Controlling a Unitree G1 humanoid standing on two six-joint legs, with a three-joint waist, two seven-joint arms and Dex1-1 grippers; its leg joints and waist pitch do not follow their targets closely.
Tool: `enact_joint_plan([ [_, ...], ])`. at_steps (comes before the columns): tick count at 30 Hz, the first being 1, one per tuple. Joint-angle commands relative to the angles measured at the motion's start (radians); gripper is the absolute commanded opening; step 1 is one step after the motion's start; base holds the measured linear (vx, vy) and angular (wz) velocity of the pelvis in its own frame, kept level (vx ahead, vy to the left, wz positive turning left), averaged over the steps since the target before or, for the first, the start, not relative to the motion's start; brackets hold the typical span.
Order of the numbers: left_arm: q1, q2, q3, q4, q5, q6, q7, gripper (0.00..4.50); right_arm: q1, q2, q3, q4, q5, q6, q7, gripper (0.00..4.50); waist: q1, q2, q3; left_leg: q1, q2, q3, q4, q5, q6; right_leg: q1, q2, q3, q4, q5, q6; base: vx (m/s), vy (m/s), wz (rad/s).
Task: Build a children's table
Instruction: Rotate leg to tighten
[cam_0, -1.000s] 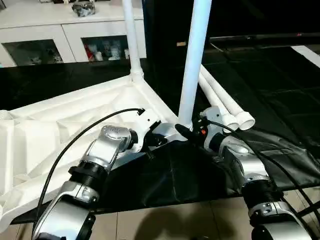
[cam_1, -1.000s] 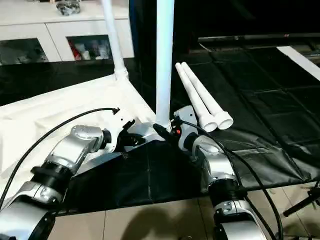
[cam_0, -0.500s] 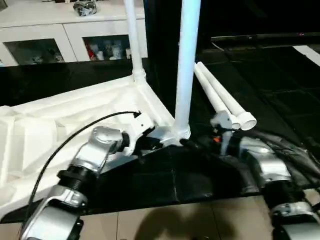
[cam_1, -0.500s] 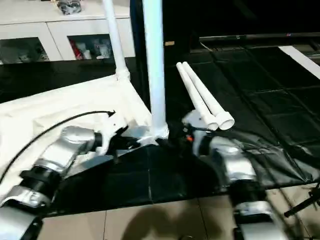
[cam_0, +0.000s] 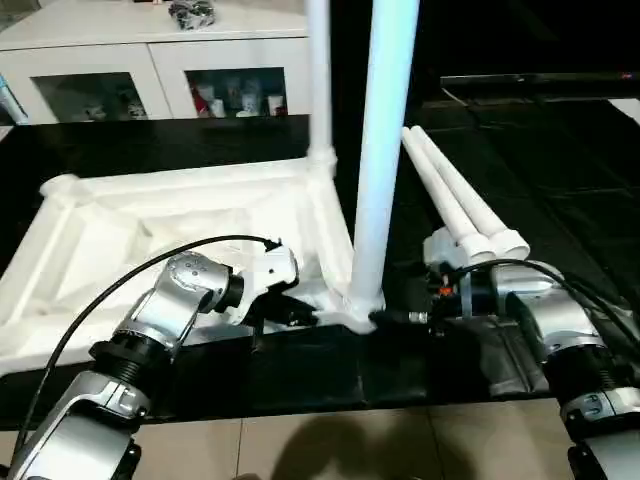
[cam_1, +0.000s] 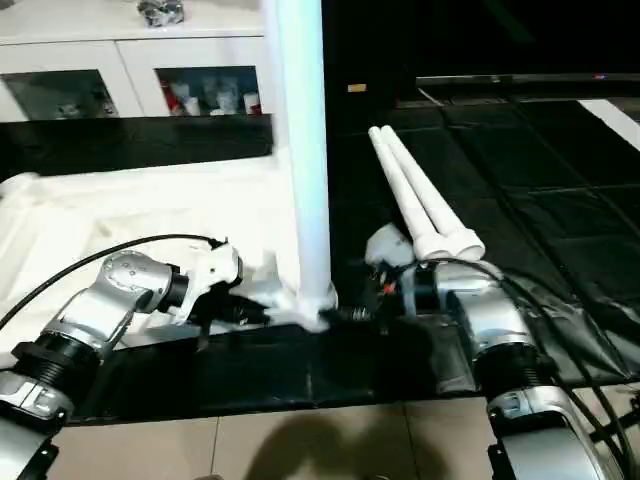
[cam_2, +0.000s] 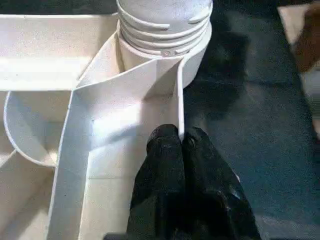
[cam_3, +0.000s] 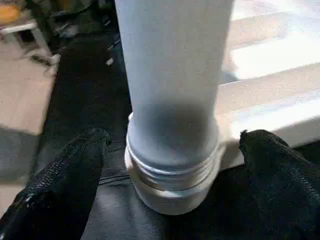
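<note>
- Two legs stand upright in the corner sockets of the upturned table top (cam_0: 180, 225), which lies ribs-up on a black mat (cam_0: 560, 180) on the work table; two more legs (cam_0: 465, 205) lie side by side on the mat, just beyond the right pincer.
- Left pincer (cam_2: 180, 145): fingers pressed together on the thin rim wall of the top, right before the near socket, pinning that corner down.
- Near leg (cam_0: 385, 150): straight ahead of both pincers, its threaded foot (cam_3: 172, 167) seated in the socket, though some thread shows above the collar.
- Right pincer (cam_3: 172, 145): spread wide, one finger on either side of the leg's base, touching nothing.
- Step in hand, as I judge it: screwing this leg home, between twists.
- Next move likely calls for closing on the foot again and turning while the left keeps the corner from shifting.
</note>
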Motion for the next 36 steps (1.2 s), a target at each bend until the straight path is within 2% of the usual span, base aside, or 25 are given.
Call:
enact_joint_plan([
  [1, -0.001, 0.004, -0.048, -0.043, -0.001, -0.022, -0.073, 0.00, -0.024, 0.006, 0.024, -0.010, -0.008, -0.009, 0.033, 4.44, -0.001, -0.011, -0.074, 0.004, -0.001, 0.016, -0.066, -0.200, 0.089, 0.064, -0.020, 0.034, -0.055, -0.215, -0.258, 0.000, 0.000, 0.00],
  [4, 0.001, 0.006, -0.056, -0.056, -0.004, -0.020, -0.092, 0.00, -0.027, 0.013, 0.031, -0.004, -0.011, -0.011, 0.039, 4.44, 0.005, -0.010, -0.075, 0.007, 0.001, 0.017, -0.066, -0.197, 0.085, 0.062, -0.020, 0.035, -0.054, -0.208, -0.259, 0.000, 0.000, 0.00],
  [5, 0.002, 0.007, -0.060, -0.060, -0.005, -0.021, -0.102, 0.00, -0.030, 0.017, 0.035, 0.002, -0.013, -0.016, 0.041, 4.29, 0.006, -0.009, -0.074, 0.007, 0.001, 0.017, -0.067, -0.201, 0.083, 0.062, -0.020, 0.035, -0.053, -0.204, -0.262, 0.000, 0.000, 0.00],
  [11, 0.004, 0.015, -0.075, -0.072, -0.008, -0.024, -0.134, 0.00, -0.037, 0.025, 0.047, 0.011, -0.004, -0.007, 0.066, 4.00, 0.004, -0.011, -0.074, 0.004, -0.001, 0.015, -0.067, -0.208, 0.075, 0.065, -0.020, 0.034, -0.054, -0.221, -0.250, 0.000, 0.000, 0.00],
  [27, 0.006, 0.017, -0.076, -0.079, -0.017, -0.006, -0.143, 0.00, -0.030, 0.029, 0.057, 0.006, -0.001, 0.008, 0.099, 2.78, 0.003, -0.010, -0.076, 0.004, -0.001, 0.015, -0.066, -0.195, 0.077, 0.066, -0.019, 0.034, -0.052, -0.210, -0.253, 0.000, 0.000, 0.00],
  [30, 0.008, 0.007, -0.062, -0.077, -0.024, 0.021, -0.120, 0.00, -0.015, 0.033, 0.059, -0.010, 0.013, 0.023, 0.102, 2.74, 0.004, -0.011, -0.077, 0.004, -0.002, 0.016, -0.065, -0.185, 0.080, 0.066, -0.018, 0.034, -0.050, -0.196, -0.258, 0.000, 0.000, 0.00],
  [34, -0.004, -0.031, -0.020, -0.052, -0.031, 0.080, -0.025, 0.00, 0.012, 0.058, 0.043, -0.038, 0.031, 0.055, 0.059, 2.72, 0.004, -0.010, -0.075, 0.004, -0.002, 0.017, -0.065, -0.190, 0.078, 0.066, -0.018, 0.035, -0.052, -0.207, -0.255, 0.000, 0.000, 0.00],
  [36, -0.019, -0.075, 0.024, -0.034, -0.040, 0.129, 0.077, 0.00, 0.026, 0.103, 0.023, -0.036, 0.014, 0.062, -0.067, 2.72, 0.003, -0.012, -0.073, 0.002, -0.003, 0.016, -0.067, -0.199, 0.071, 0.067, -0.018, 0.034, -0.057, -0.243, -0.241, 0.000, 0.000, 0.00],
])
